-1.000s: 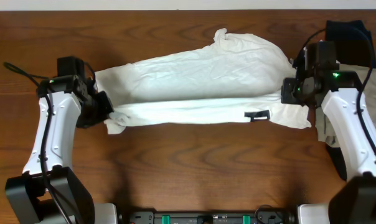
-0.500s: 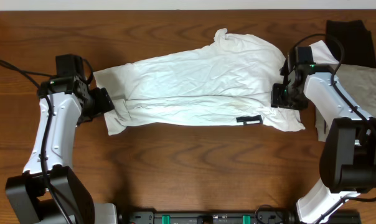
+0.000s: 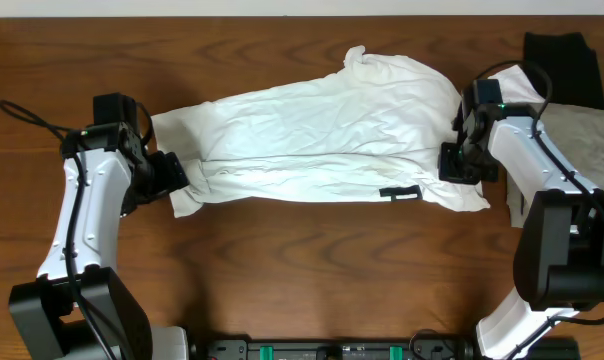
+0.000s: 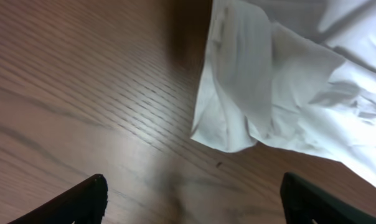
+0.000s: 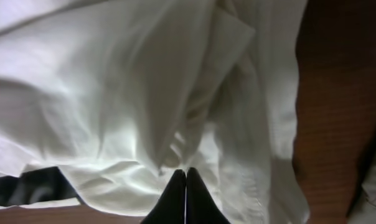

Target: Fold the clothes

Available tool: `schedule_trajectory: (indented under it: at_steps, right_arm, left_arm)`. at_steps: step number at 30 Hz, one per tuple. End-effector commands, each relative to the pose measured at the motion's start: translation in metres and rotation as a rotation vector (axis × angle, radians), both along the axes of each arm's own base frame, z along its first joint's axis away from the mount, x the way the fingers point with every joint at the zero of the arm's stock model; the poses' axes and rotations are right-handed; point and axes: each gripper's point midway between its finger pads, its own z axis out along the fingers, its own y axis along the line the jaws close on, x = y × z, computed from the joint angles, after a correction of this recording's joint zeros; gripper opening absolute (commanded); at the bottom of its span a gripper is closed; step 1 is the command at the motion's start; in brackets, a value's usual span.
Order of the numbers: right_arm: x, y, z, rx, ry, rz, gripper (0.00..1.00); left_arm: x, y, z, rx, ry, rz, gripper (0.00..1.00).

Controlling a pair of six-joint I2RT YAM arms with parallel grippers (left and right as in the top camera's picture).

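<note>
A large white T-shirt point(image 3: 322, 140) lies folded lengthwise across the table, its small black print point(image 3: 400, 192) near the front right edge. My left gripper point(image 3: 177, 175) is at the shirt's left end. In the left wrist view it point(image 4: 192, 186) stands open over bare wood, and the shirt's corner point(image 4: 250, 93) lies just ahead, untouched. My right gripper point(image 3: 450, 162) rests on the shirt's right end. In the right wrist view it point(image 5: 186, 171) is shut, its tips against the white cloth point(image 5: 113, 93). Whether cloth is pinched between them does not show.
A black garment point(image 3: 557, 60) and a grey-beige one point(image 3: 582, 125) lie at the right edge of the wooden table point(image 3: 302, 270), beside the right arm. A black cable point(image 3: 27, 115) trails left of the left arm.
The left gripper opened, let go of the shirt's left edge and drew back slightly. The right arm swung in over the shirt's right end, opened and shut again. The front fold stayed about where it was.
</note>
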Motion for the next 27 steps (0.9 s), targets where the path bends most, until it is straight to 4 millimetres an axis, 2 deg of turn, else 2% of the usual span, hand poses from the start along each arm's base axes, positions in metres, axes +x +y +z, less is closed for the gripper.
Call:
schedule_trajectory:
  at_steps: [1, 7, 12, 15, 21, 23, 27]
  right_arm:
    - [0.000, -0.008, 0.003, -0.034, -0.011, -0.012, 0.02]
    - [-0.004, -0.008, -0.002, -0.031, -0.004, -0.012, 0.04]
    - [-0.010, 0.012, -0.005, 0.079, 0.014, 0.038, 0.03]
    - [-0.014, 0.013, -0.011, 0.085, 0.022, 0.038, 0.04]
    - [-0.017, 0.012, -0.038, 0.081, -0.023, 0.040, 0.07]
    - [-0.018, 0.011, -0.048, 0.074, -0.043, 0.040, 0.13]
    - [-0.033, -0.007, -0.064, -0.027, -0.033, -0.013, 0.14]
  left_arm:
    - [-0.011, -0.007, -0.010, -0.039, 0.036, 0.006, 0.91]
    - [-0.019, -0.009, -0.017, -0.048, 0.065, 0.006, 0.91]
    - [-0.019, -0.009, -0.017, -0.047, 0.064, 0.006, 0.92]
    - [-0.019, -0.009, -0.017, -0.047, 0.064, 0.006, 0.92]
    - [-0.020, -0.009, -0.017, -0.048, 0.067, 0.006, 0.92]
    - [-0.021, -0.009, -0.017, -0.049, 0.072, 0.006, 0.92]
    - [-0.023, -0.010, -0.017, -0.051, 0.081, 0.006, 0.93]
